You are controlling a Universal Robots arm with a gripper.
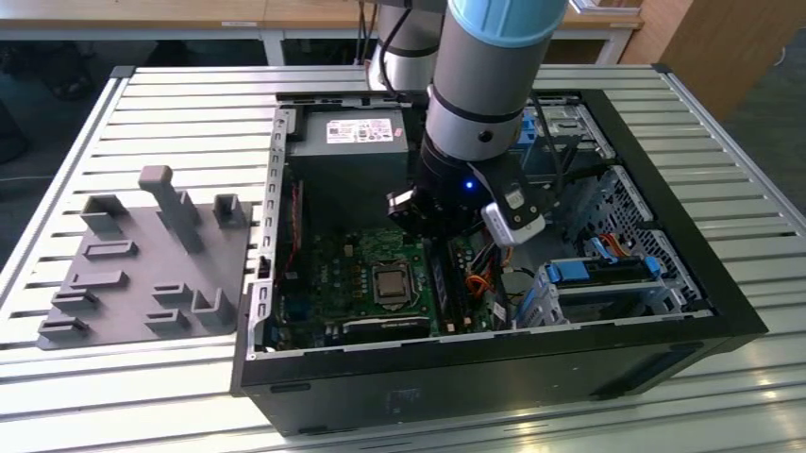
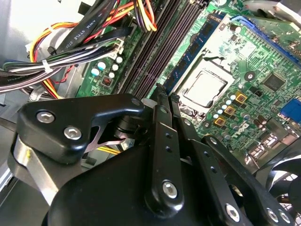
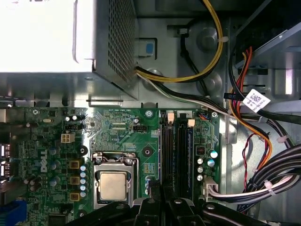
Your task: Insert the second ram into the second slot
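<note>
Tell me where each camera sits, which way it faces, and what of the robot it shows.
Exterior view: off the arm, high up, looking down into the open computer case; shows the arm.
First wrist view: on the arm, facing nearly straight down at the motherboard; shows the gripper.
Second wrist view: on the arm, looking slantwise past the gripper at the motherboard.
Shared: both wrist views show the gripper, processor socket and memory slots.
</note>
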